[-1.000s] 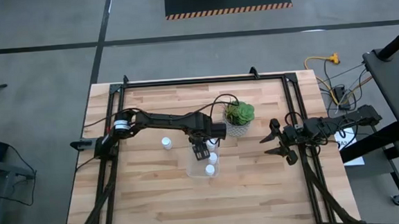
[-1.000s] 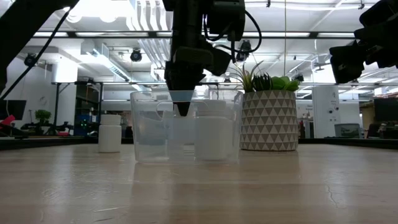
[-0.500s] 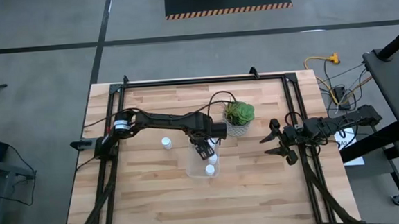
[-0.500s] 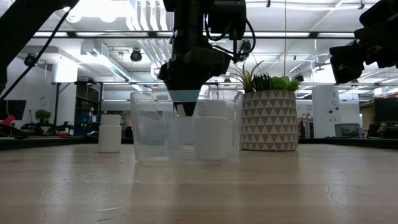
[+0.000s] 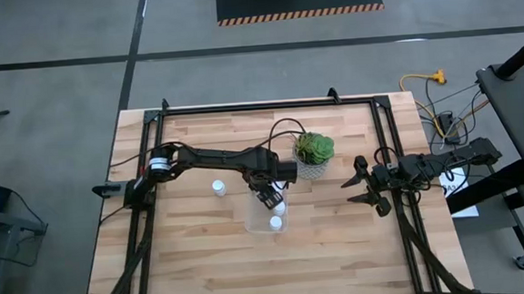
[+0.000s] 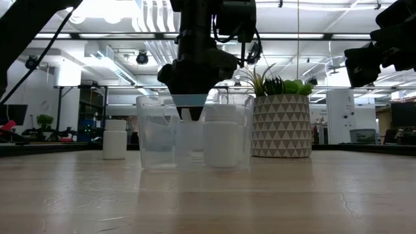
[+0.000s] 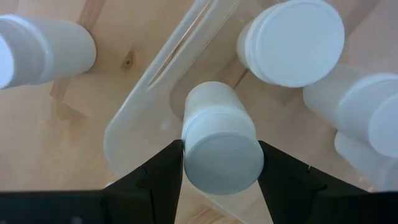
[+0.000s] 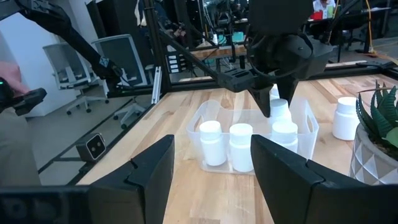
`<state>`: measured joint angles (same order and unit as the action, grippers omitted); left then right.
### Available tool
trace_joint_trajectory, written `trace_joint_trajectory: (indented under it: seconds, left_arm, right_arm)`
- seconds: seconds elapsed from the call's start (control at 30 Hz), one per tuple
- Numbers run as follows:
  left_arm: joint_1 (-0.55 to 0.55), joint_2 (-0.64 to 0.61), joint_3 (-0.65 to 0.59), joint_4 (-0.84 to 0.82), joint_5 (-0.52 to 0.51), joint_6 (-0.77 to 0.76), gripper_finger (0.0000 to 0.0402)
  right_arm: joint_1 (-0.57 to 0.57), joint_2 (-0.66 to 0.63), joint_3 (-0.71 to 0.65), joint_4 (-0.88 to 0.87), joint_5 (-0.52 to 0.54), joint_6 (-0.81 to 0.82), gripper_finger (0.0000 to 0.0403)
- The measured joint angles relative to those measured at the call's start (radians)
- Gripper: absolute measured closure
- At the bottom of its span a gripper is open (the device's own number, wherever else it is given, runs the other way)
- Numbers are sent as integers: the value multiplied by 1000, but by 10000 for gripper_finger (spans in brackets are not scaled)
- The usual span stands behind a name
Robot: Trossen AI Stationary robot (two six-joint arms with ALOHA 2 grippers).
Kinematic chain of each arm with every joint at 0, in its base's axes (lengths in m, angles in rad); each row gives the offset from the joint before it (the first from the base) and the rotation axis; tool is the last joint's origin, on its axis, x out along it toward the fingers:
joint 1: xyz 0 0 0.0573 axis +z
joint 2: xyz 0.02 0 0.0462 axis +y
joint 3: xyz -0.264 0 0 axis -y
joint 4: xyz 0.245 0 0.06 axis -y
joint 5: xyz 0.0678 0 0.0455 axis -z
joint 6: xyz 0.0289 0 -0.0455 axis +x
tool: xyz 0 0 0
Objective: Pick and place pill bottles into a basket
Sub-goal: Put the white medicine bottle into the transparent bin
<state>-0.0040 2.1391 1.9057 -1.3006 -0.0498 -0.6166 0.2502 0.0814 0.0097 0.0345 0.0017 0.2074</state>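
Note:
The basket [image 5: 266, 215] is a clear tub at the table's middle, also in the low view [image 6: 195, 133]. Inside it stand white pill bottles [image 5: 275, 223] [image 8: 210, 142] [image 8: 240, 146]. My left gripper [image 5: 267, 198] points down over the basket's far left corner, shut on one more pill bottle [image 7: 217, 137]. Another pill bottle [image 5: 218, 187] [image 6: 115, 138] stands on the table left of the basket. My right gripper [image 5: 366, 186] waits open at the table's right side, holding nothing. My left gripper pinches the bottle's white cap [image 7: 221, 158] between its two fingers [image 7: 165, 177], one on each side, from above and pointing down. The bottle stays upright with its body inside the basket near a corner. Whether its base rests on the basket's floor, I cannot tell.
A grey patterned pot with a green succulent [image 5: 313, 153] [image 6: 281, 127] stands just beyond the basket's right side. Black frame rails [image 5: 241, 107] run along the table's far edge and sides. Bare wood lies in front of the basket.
My left gripper has stayed over the basket and has rolled about its own downward axis, turning the held bottle with it. Its fingers stand turned in the low view against a second ago.

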Motion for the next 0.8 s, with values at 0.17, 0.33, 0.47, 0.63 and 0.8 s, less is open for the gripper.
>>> trace_joint_trajectory:
  seconds: [0.17,0.33,0.47,0.63,0.8]
  left_arm:
    - [0,0,0,-1,0,-7,226]
    - [0,0,0,-1,0,-7,226]
    - [0,0,0,-1,0,-7,226]
    - [-1,0,0,10,0,9,226]
    - [-2,0,0,20,0,39,226]
  right_arm:
    - [0,0,0,0,0,0,202]
    - [0,0,0,0,0,0,202]
    - [0,0,0,0,0,0,202]
    - [0,0,0,0,0,-1,202]
    - [0,0,0,0,0,0,202]
